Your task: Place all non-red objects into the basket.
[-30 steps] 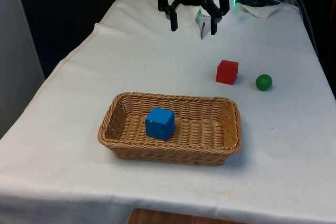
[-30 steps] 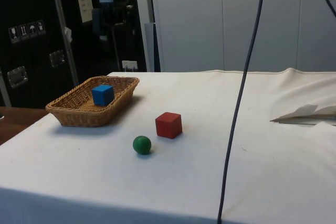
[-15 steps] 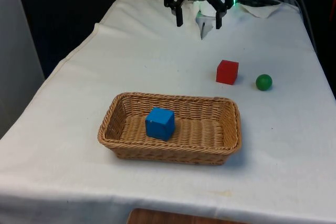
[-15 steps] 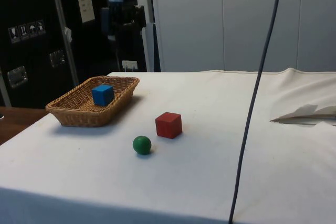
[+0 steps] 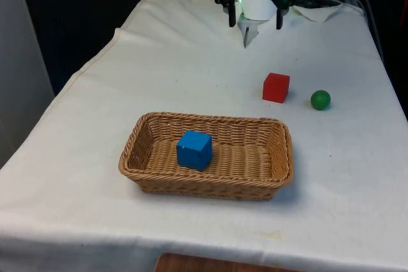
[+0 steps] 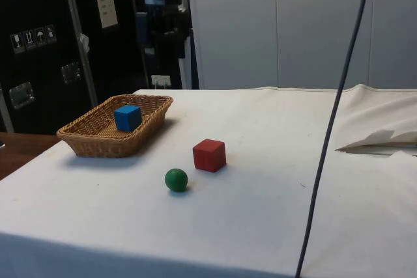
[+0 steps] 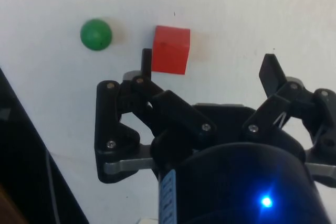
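A blue cube point(image 5: 194, 150) lies inside the wicker basket point(image 5: 210, 119), toward its left half in the front view. A red cube point(image 5: 276, 87) and a green ball point(image 5: 320, 99) sit on the cloth beyond the basket, at the front view's right, a short gap apart. My gripper point(image 5: 255, 22) hangs high over the table's far end, open and empty. Seen from the wrist, the gripper point(image 7: 209, 59) looks down on the red cube point(image 7: 171, 49) and the green ball point(image 7: 96, 34). From the side, the ball point(image 6: 176, 180) lies nearer than the red cube point(image 6: 209, 155).
A dark cable point(image 6: 332, 128) hangs down across the side view. Folded cloth point(image 6: 378, 138) bunches up at the table's far end near the robot. A wooden surface point(image 5: 210, 262) shows past the table's near edge.
My gripper has moved toward the front view's right and farther back over the table's far end, staying open. The cubes, ball and basket have not moved.
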